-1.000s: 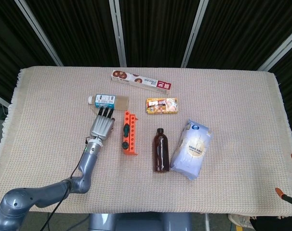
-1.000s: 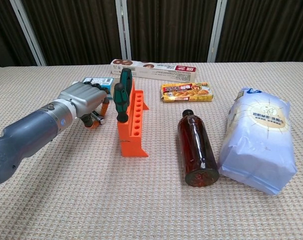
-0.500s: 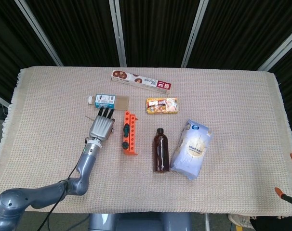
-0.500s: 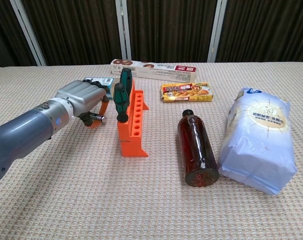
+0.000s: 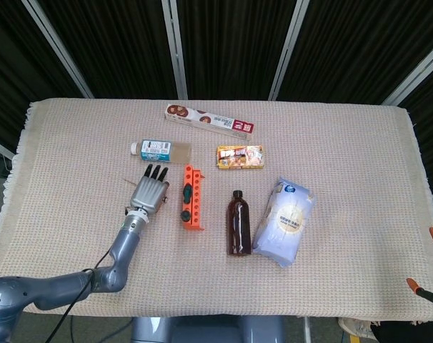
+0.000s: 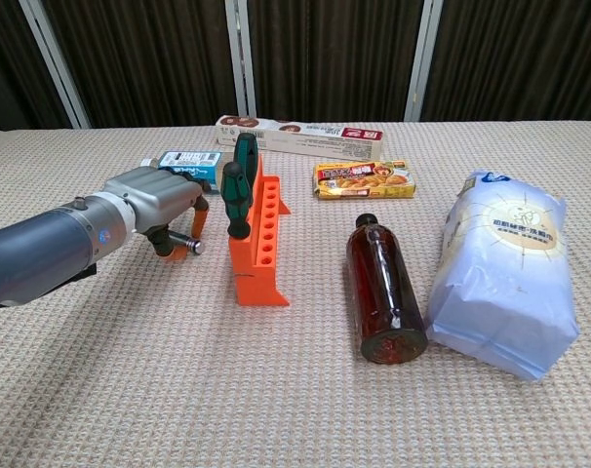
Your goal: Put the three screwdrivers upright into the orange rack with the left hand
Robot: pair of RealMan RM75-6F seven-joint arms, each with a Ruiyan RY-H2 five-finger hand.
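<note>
The orange rack (image 5: 191,199) (image 6: 260,237) stands left of the table's middle. Two green-handled screwdrivers (image 6: 239,185) stand upright in its holes, their handles (image 5: 185,191) seen from above in the head view. My left hand (image 5: 150,191) (image 6: 157,202) is just left of the rack, low over the cloth. Its fingers curl around the third screwdriver's handle; only orange fingertips and a metal piece show under the palm. In the head view the hand hides that handle. The right hand shows only at the right edge of the head view.
A blue-labelled bottle (image 5: 159,148) (image 6: 183,159) lies just beyond the left hand. A long box (image 5: 211,121), a snack box (image 5: 240,156), a brown bottle (image 5: 238,221) lying flat and a white bag (image 5: 283,220) occupy the middle and right of the cloth-covered table (image 5: 73,143).
My left hand has drawn back a little toward me and to the left, away from the blue-labelled bottle, with the third screwdriver moving along under it. The rack and its two screwdrivers stayed still.
</note>
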